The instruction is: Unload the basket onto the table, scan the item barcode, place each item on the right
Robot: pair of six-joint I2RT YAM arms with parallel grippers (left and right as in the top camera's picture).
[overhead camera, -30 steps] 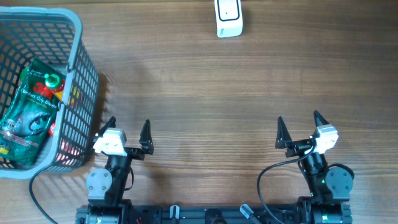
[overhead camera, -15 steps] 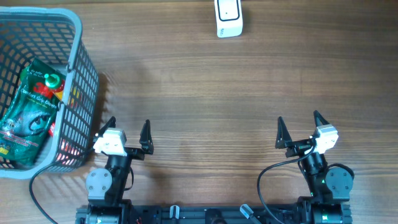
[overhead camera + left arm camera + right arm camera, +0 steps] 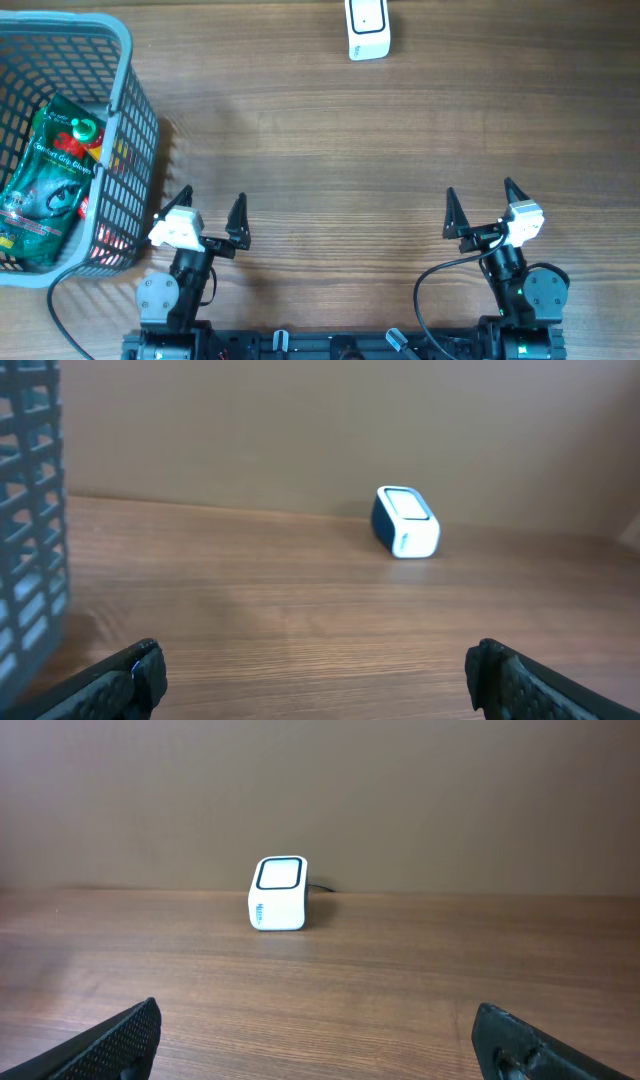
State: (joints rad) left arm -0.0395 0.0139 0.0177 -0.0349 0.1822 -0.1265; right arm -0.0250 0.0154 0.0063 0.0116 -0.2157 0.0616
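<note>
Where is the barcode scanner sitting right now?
In the overhead view the scanner stands at the far edge of the table, just right of centre, well apart from the basket on the left.

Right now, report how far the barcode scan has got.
Nothing looks done: the green packet lies in the basket, far from the scanner. Nothing in hand: left pincer and right pincer are open, empty. Left: lift the packet, present its barcode to the scanner.
</note>
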